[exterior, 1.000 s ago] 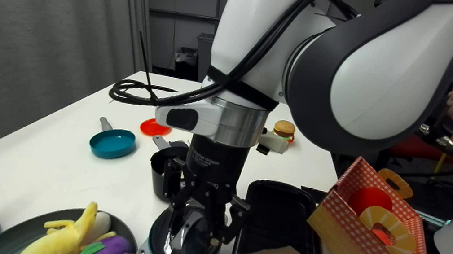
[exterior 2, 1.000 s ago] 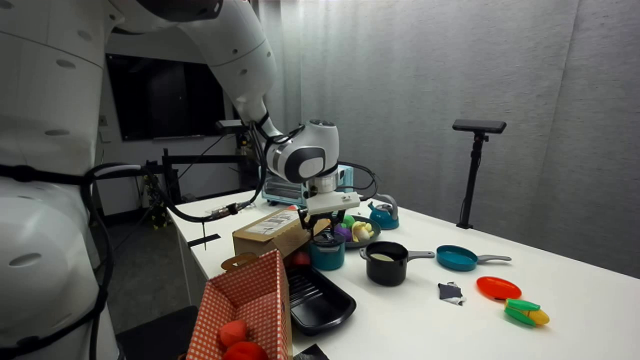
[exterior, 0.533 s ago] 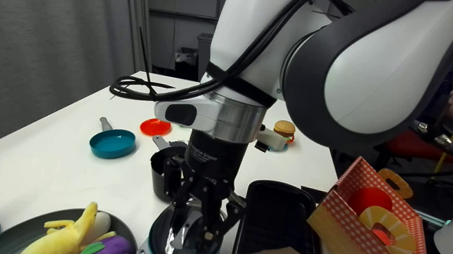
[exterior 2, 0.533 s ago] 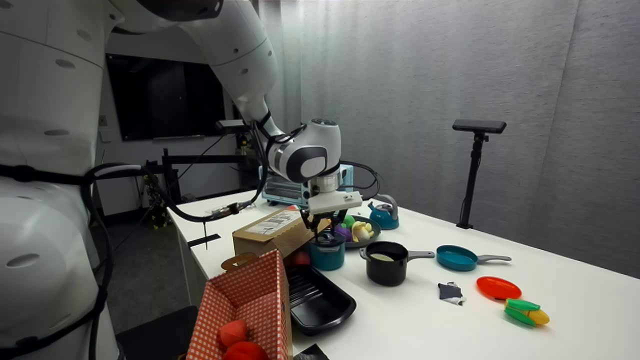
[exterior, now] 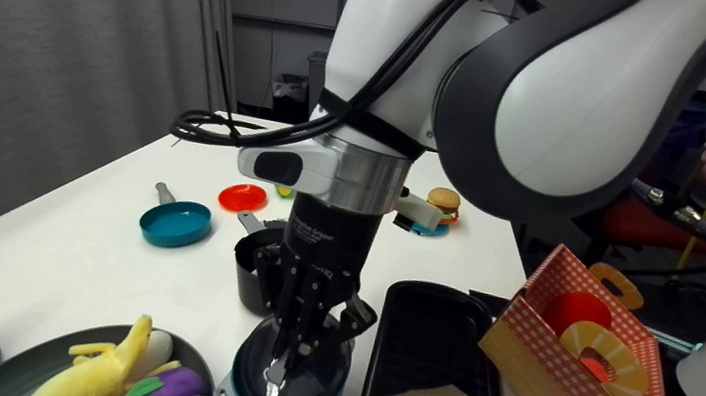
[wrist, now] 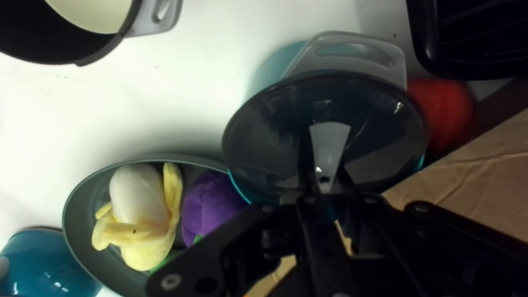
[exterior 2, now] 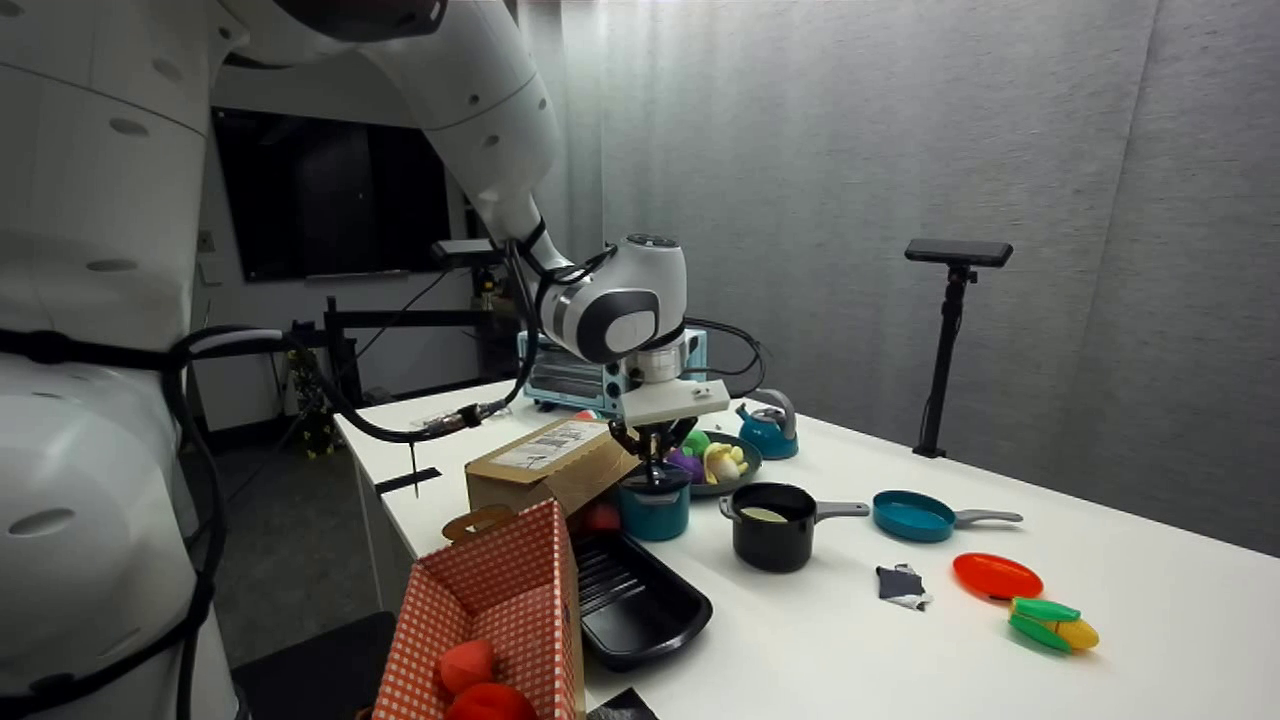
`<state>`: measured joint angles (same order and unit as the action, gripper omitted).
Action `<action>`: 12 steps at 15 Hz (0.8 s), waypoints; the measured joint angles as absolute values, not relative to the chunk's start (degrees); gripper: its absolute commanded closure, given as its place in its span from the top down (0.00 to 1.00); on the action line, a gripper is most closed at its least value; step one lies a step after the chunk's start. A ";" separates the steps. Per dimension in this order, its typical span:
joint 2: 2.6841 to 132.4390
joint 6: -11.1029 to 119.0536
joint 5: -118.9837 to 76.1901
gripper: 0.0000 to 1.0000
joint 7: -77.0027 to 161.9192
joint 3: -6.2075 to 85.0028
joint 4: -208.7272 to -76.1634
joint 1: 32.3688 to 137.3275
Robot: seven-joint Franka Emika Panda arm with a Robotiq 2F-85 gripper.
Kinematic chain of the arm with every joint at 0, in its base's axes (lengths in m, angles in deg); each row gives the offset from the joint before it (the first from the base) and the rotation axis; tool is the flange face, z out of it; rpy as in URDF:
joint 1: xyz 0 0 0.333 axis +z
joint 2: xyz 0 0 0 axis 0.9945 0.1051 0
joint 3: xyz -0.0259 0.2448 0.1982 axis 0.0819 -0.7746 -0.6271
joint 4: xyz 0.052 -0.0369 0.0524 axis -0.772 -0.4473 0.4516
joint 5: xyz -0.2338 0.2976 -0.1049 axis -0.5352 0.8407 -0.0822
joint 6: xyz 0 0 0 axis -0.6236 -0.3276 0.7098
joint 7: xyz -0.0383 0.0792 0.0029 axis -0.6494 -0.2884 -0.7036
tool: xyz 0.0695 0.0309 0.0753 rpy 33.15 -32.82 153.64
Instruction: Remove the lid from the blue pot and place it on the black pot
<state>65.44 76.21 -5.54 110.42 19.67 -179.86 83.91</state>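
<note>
The claw (wrist: 325, 171) points down at the lid (wrist: 264, 144) and is pinching the grey handle (wrist: 329, 138) at the lid's middle; beneath the claw too is the blue pot (exterior 2: 655, 518), the lid over its mouth (whether it rests on the rim or hangs just clear, I cannot tell). In the wrist view the black pot (wrist: 37, 37) is up and to the left of the claw, apart from the blue pot, its mouth uncovered and a pale thing (wrist: 93, 14) inside; up and to the right of the claw is the tray (wrist: 474, 45), and between tray and claw a red thing (wrist: 443, 111) sits just beside the blue pot; the box (wrist: 474, 181) is to the claw's right; the grey dish (wrist: 80, 218) is to its left, with a banana (wrist: 140, 194) and a purple toy (wrist: 210, 202) in it, and the kettle (wrist: 45, 264) farther left. In an exterior view the teal pan (exterior 2: 908, 518) is to the right of the claw, past the black pot; farther right, and nearer the camera, come the red plate (exterior 2: 997, 577) and the corn (exterior 2: 1050, 627), close together; the checked basket (exterior 2: 520, 600) is below the claw and to its left; the oven (exterior 2: 565, 380) stands farther off than the claw, partly hidden by the arm (exterior 2: 640, 290).
</note>
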 measured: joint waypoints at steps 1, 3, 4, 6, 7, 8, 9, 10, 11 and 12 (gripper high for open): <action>65.44 76.25 -5.54 0.04 110.41 19.67 -179.85 83.86; 65.44 76.39 -5.46 0.04 110.41 19.67 -179.80 83.73; 65.44 76.42 -5.35 0.04 110.41 19.67 -179.72 83.64; 65.42 76.43 -5.09 0.04 110.37 19.67 -179.41 83.40; 65.37 76.43 -4.80 0.04 110.34 19.68 -179.24 83.22; 65.29 76.43 -4.37 0.04 110.27 19.70 -179.02 83.03; 65.23 76.43 -3.91 0.04 110.20 19.75 -178.69 82.82; 65.20 76.46 -3.32 0.04 110.09 19.82 -178.29 82.61; 65.19 76.47 -2.90 0.04 109.84 19.91 -177.79 82.38; 65.18 76.57 -2.52 0.04 109.52 20.07 -177.31 82.16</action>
